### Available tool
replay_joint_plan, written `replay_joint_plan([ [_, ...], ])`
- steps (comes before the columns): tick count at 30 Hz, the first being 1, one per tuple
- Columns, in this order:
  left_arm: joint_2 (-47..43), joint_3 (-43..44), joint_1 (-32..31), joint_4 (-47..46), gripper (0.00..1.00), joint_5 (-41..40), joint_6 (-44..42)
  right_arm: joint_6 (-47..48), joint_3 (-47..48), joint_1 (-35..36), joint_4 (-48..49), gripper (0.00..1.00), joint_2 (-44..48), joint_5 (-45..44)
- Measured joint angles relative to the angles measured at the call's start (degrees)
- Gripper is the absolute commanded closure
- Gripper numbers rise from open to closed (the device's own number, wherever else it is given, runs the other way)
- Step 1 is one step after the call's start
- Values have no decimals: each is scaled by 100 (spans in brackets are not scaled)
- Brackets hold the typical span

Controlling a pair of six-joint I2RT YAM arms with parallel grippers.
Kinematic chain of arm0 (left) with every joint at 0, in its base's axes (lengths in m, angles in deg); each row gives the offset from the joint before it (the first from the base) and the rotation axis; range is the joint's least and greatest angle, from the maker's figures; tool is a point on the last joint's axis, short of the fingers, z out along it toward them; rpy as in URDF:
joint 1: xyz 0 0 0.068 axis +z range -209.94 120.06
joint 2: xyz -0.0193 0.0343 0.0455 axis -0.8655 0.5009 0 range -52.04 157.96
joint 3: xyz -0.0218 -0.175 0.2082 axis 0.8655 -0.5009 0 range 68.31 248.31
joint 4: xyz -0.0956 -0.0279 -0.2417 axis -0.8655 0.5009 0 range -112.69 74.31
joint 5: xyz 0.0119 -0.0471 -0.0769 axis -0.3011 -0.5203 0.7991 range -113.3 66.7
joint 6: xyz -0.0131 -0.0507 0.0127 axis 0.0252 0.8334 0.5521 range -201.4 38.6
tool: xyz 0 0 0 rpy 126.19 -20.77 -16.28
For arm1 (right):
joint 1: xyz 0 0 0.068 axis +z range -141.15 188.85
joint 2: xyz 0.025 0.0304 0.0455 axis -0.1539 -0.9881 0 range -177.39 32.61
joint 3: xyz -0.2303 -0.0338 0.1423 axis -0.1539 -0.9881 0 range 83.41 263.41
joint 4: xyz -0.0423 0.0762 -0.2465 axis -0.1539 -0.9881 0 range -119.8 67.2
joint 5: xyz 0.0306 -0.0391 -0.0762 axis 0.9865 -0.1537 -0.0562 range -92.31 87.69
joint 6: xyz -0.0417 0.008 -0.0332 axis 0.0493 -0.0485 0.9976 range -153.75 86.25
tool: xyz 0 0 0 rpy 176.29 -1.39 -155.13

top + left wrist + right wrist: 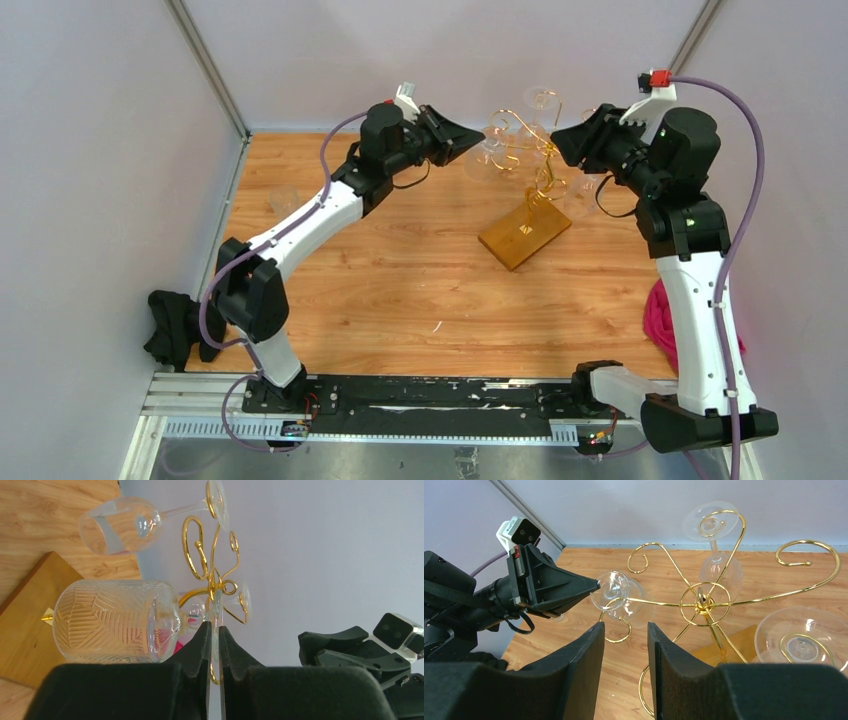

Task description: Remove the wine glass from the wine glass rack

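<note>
Wood tabletop [400, 285]: wine glass rack [520, 238] upright; wine glass [115, 622] hangs stem vertical, bowl down, foot pinched by left gripper [214, 630]; right gripper [625, 627] spread.

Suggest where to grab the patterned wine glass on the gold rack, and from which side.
Pinch the patterned wine glass at its foot rim or stem, coming from outside the rack, where the left claw sits. It hangs bowl-down, foot held by the left claw; the bowl looks too wide, and wire crowds the hub side.
</note>
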Motion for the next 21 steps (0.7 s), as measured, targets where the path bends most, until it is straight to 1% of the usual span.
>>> replay_joint_plan([
  [9,-686,-564,354,83,100,-170,-177,-81,-111,0,90,60,-24,184],
  [13,-1049,-754,560,138,100,-240,-269,-149,-114,0,186,57,-129,334],
  [16,-1287,-785,601,181,100,-205,-299,-273,-118,0,341,54,-273,636],
  [21,-1803,-942,590,74,100,28,-275,-658,-422,4,990,51,-474,1368],
])
